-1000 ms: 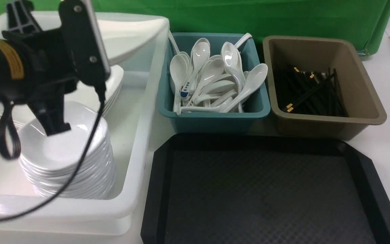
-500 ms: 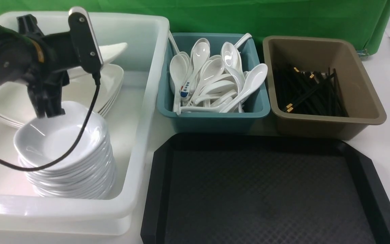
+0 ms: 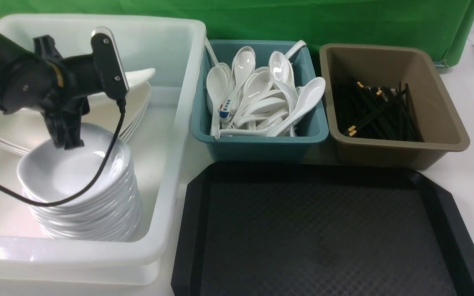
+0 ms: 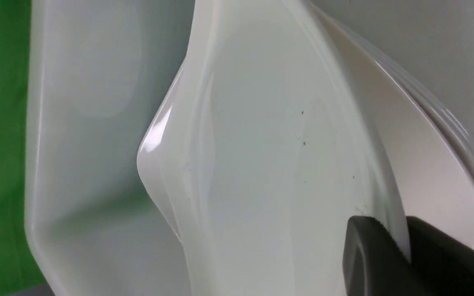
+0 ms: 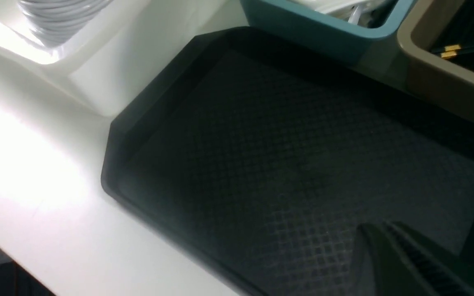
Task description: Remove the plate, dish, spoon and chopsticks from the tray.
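Observation:
My left gripper (image 3: pixel 66 142) reaches into the white bin (image 3: pixel 171 135), just behind the stack of small dishes (image 3: pixel 76 172). In the left wrist view its fingers (image 4: pixel 368 250) pinch the rim of the large white plate (image 4: pixel 261 144). That plate (image 3: pixel 136 77) lies tilted on a stack of plates (image 3: pixel 10 123), far corner raised. White spoons (image 3: pixel 257 94) fill the teal bin and black chopsticks (image 3: pixel 377 111) lie in the brown bin. My right gripper (image 5: pixel 379 230) hangs shut, holding nothing, over the black tray (image 5: pixel 261 144), which also fills the front view's lower right (image 3: pixel 327 230).
The teal bin (image 3: pixel 261 144) and brown bin (image 3: pixel 393 150) stand side by side behind the tray. One spoon with blue marks (image 3: pixel 225 107) lies among the white ones. A black cable (image 3: pixel 109 152) droops from my left wrist across the dish stack. Green cloth backs the table.
My left arm has swung back and down from above the dish stack. The plate in its grip has sunk from high in the bin onto the plate stack.

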Controlling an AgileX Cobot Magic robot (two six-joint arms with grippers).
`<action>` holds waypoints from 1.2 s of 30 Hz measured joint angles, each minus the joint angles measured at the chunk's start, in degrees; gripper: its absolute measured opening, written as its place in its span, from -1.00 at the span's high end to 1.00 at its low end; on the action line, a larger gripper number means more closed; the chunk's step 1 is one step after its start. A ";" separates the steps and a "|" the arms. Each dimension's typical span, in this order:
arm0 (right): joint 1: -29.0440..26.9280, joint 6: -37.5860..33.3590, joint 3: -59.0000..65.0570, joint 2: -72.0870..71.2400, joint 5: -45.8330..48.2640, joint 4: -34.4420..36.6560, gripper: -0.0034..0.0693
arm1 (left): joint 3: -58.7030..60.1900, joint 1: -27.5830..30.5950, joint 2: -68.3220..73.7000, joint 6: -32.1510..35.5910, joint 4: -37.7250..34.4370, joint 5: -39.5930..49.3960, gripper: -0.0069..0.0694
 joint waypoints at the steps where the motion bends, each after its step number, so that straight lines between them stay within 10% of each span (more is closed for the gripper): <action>1: 0.00 -0.44 0.00 0.00 0.00 0.18 0.84 | -0.06 0.00 0.00 0.00 -0.14 -0.22 0.61; 15: 0.00 -2.26 0.00 0.00 1.44 4.91 0.84 | -0.12 0.00 -0.65 -0.18 -2.47 2.52 -0.55; 29: 0.00 -2.82 0.00 0.00 1.70 6.10 0.85 | -0.17 0.00 -6.46 -1.32 -9.61 3.32 -0.58; 36: 0.00 -3.36 0.00 0.00 1.70 6.05 0.85 | -0.10 0.00 -18.71 -9.42 -33.73 6.37 0.08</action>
